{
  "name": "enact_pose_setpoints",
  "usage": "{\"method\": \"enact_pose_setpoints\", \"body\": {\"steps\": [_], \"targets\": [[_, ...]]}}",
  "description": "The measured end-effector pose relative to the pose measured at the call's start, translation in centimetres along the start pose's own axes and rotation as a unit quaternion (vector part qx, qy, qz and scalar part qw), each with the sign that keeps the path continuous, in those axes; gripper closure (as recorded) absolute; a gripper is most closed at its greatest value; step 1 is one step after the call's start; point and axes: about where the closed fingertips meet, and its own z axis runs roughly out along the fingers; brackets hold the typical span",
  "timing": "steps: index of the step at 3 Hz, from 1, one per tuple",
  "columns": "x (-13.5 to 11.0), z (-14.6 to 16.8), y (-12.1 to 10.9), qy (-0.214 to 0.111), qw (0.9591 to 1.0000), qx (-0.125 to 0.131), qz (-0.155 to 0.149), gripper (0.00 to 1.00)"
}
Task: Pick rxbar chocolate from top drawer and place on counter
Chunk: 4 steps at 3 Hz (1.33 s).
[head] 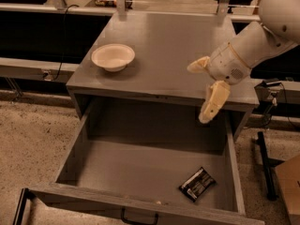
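Wide grey wooden top drawer (131,168) is pulled open, and the small flat black rxbar chocolate (197,184) with white markings lies on its floor near the front right corner. The cream two-finger gripper (198,93) hangs low by the front right edge of the flat grey counter (173,41), fingers spread wide and holding nothing, and a round cream bowl (113,56) sits back left on that counter.

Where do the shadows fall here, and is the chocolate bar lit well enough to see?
In the camera view, deepest shadow lies at the back of the top drawer under the counter; the rxbar chocolate near the front right is lit, white markings visible; the open gripper hangs at the counter's front right edge.
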Motion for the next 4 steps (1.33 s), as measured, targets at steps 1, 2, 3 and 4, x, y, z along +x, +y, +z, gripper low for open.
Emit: {"method": "enact_pose_setpoints", "body": {"steps": [1,2,3,4], "targets": [[0.7,0.5,0.4,0.014,0.9999,-0.006,0.0,0.0],[-0.3,2.0,0.0,0.035,0.9992,0.007,-0.019,0.0],[-0.7,1.6,1.7,0.1,0.9886,0.064,-0.093,0.0],[-1.0,1.5,5.8,0.133,0.9672,0.117,-0.181,0.0]]}}
